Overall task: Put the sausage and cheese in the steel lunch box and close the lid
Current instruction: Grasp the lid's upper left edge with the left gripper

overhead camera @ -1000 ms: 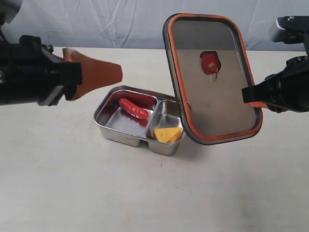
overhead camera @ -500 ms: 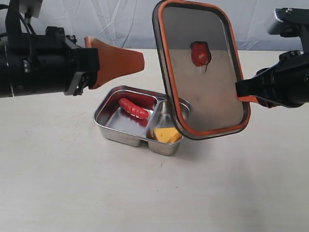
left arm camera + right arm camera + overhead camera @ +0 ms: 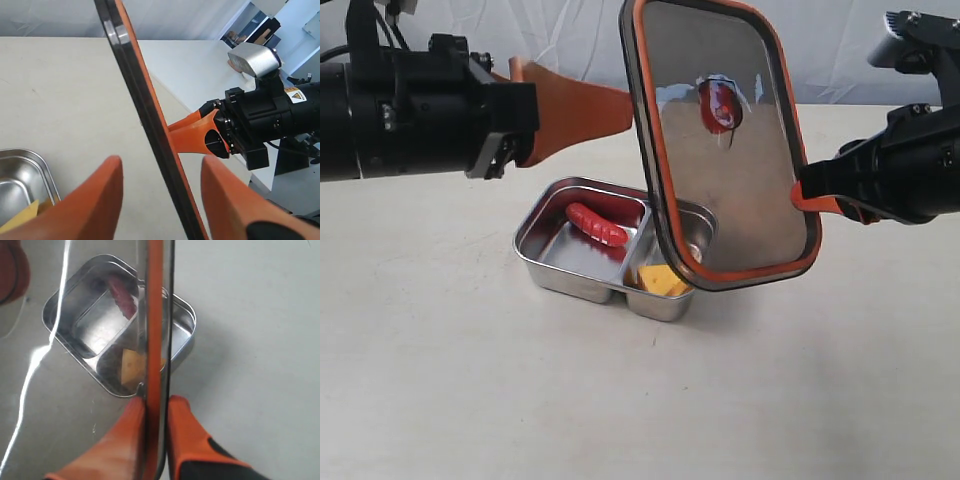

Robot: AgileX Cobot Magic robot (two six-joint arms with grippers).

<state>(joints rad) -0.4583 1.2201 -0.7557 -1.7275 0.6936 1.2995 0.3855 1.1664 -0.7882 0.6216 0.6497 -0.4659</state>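
My right gripper (image 3: 806, 197) is pinched tight on one edge of the lid (image 3: 740, 160), holding it tilted, nearly upright, above the lunch box (image 3: 552, 262). My left gripper (image 3: 161, 167) stands partly open at the lid's opposite edge, gripping nothing. On the surface (image 3: 470, 380), the box holds the sausage (image 3: 597, 224) in its large compartment and the cheese (image 3: 662, 281) in the small one.

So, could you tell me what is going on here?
The right gripper holds the lid by one edge, tilted up above the steel lunch box. The sausage lies in the large compartment and the cheese in the small one. The left gripper is open at the lid's other edge, not clamped on it. The box is not yet closed.
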